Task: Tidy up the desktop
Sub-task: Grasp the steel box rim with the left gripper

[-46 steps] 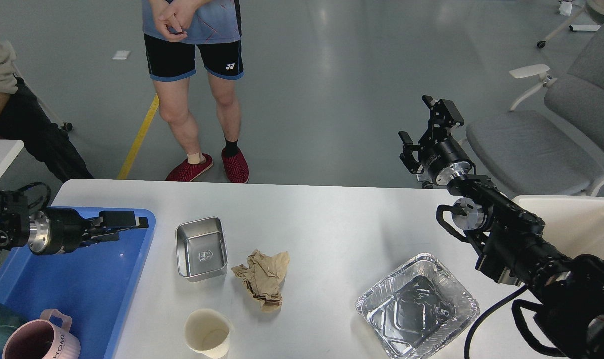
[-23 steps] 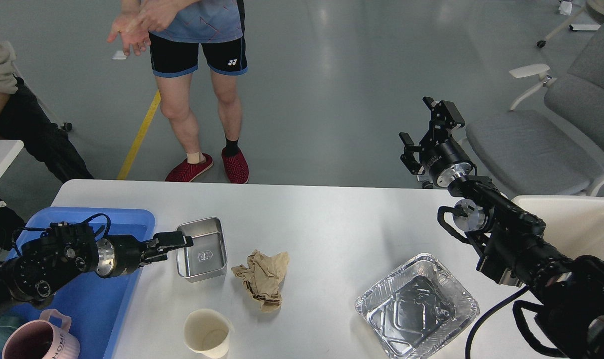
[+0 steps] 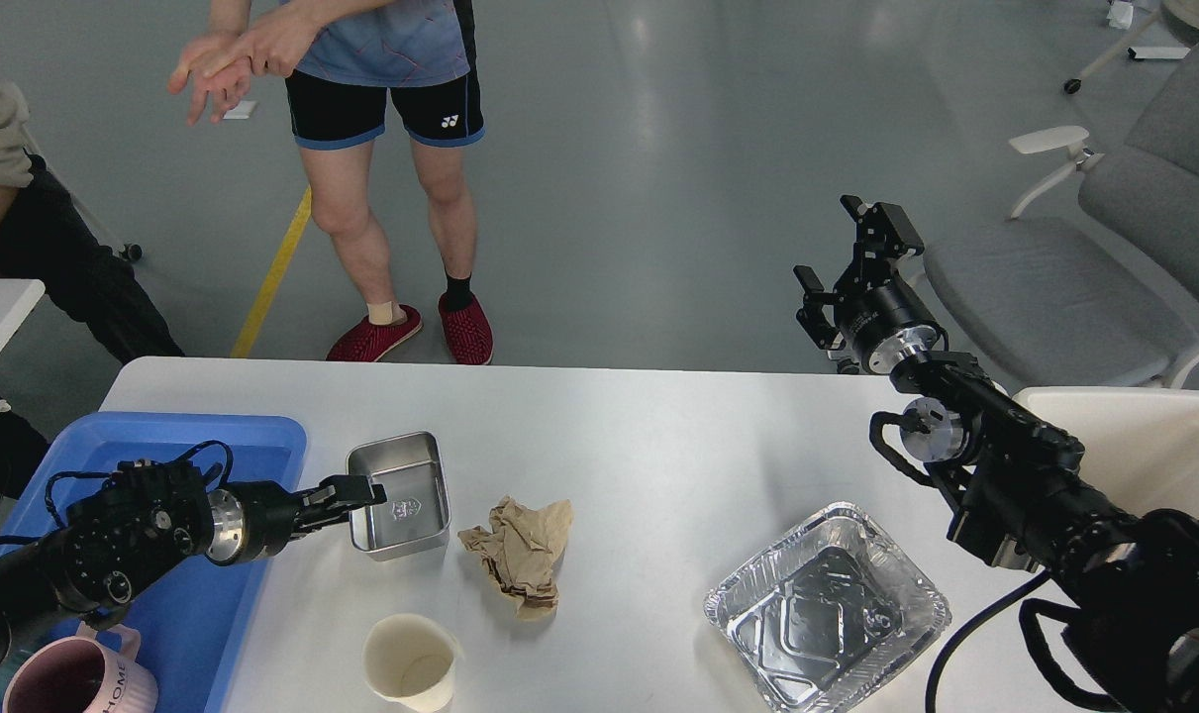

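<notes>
The white desktop point(image 3: 639, 436) holds a small steel tin point(image 3: 401, 495), a crumpled brown paper point(image 3: 520, 555), a cream paper cup point(image 3: 411, 661) and a foil tray point(image 3: 827, 619). My left gripper point(image 3: 353, 492) reaches in low from the left, with its tip at the tin's left rim. Its dark fingers cannot be told apart. My right gripper point(image 3: 844, 253) is raised beyond the desktop's far right edge, open and empty, well away from all items.
A blue tray point(image 3: 173, 594) lies on the desktop's left end with a pink mug point(image 3: 74, 678) at its near end. A person point(image 3: 391, 149) stands beyond the far edge. Grey chairs point(image 3: 1054, 287) stand to the right and a smaller white table point(image 3: 1144, 436) to the left.
My left arm swung from above the blue tray to the right and down, bringing its gripper to the steel tin's left rim. The right arm stayed put. The person moved their hands to the left.
</notes>
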